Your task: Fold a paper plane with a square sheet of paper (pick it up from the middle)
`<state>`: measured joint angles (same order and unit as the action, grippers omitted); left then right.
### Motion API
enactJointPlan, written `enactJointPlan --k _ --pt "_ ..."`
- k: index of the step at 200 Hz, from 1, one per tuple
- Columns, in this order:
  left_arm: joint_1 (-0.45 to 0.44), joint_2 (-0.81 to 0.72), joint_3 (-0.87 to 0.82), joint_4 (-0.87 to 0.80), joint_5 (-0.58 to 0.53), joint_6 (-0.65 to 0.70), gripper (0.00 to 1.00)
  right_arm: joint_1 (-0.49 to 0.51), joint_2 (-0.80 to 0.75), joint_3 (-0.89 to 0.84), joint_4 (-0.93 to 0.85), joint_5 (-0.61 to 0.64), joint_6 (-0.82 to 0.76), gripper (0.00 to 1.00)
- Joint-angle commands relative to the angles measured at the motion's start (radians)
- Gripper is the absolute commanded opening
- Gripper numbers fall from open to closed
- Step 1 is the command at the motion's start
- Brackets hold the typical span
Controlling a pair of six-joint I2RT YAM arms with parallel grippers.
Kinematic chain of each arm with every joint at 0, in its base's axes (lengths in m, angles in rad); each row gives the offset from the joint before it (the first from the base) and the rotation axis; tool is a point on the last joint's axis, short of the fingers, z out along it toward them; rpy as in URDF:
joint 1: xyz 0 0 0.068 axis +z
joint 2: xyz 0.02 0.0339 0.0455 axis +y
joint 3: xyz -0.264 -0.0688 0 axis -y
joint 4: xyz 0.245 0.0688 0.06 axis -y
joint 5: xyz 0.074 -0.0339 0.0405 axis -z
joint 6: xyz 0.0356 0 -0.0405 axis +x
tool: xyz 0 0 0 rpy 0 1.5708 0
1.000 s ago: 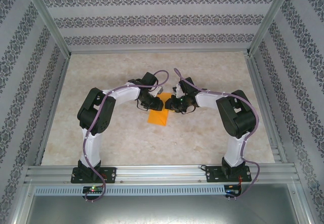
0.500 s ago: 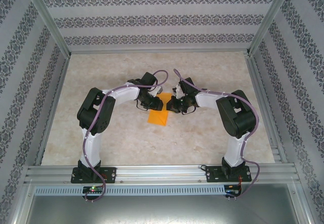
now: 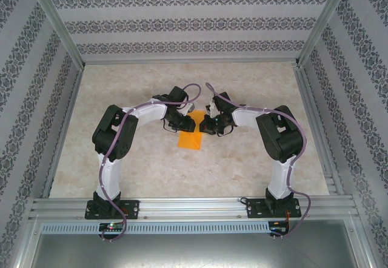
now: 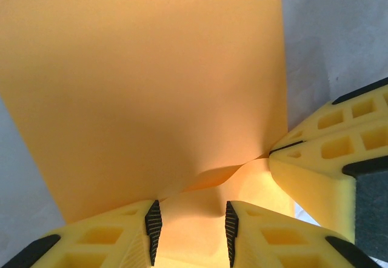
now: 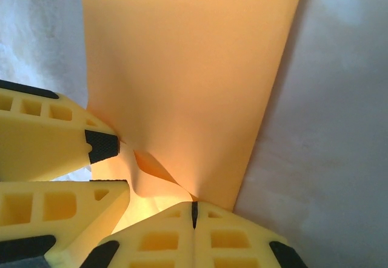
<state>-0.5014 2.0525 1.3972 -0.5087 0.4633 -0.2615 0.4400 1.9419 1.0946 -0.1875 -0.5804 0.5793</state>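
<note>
My two hands meet over the middle of the bench (image 3: 254, 171), and the square sheet of paper (image 3: 189, 139) is between them, a plain bright orange sheet. Its near edge reaches out towards my bases.

My right hand (image 5: 194, 212) is pressed closed on the sheet. Its two yellow fingers meet along a thin line, and the paper's edge runs into that line. From my left wrist I see the same pinch at the right of the sheet, with the fingertips tight on the paper.

My left hand (image 4: 192, 227) has its fingers parted. The ribbed black pads (image 4: 153, 231) face each other across a gap, and a strip of the paper sits between them. I see no pad pressing on the paper.

Between the two hands the sheet buckles into a small raised ridge, while the rest spreads away smooth and flat. I cannot tell whether that far part rests on the bench or hangs just above it.
</note>
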Motion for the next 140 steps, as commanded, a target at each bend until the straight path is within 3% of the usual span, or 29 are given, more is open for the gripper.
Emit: enactJointPlan --k 1,140 --pt "0.007 0.007 -0.030 -0.004 -0.003 0.000 0.38 -0.013 0.017 0.023 -0.021 0.040 -0.030 0.00" --pt "0.008 -0.057 0.030 -0.024 0.013 -0.017 0.38 -0.029 0.048 0.022 -0.079 0.076 -0.071 0.00"
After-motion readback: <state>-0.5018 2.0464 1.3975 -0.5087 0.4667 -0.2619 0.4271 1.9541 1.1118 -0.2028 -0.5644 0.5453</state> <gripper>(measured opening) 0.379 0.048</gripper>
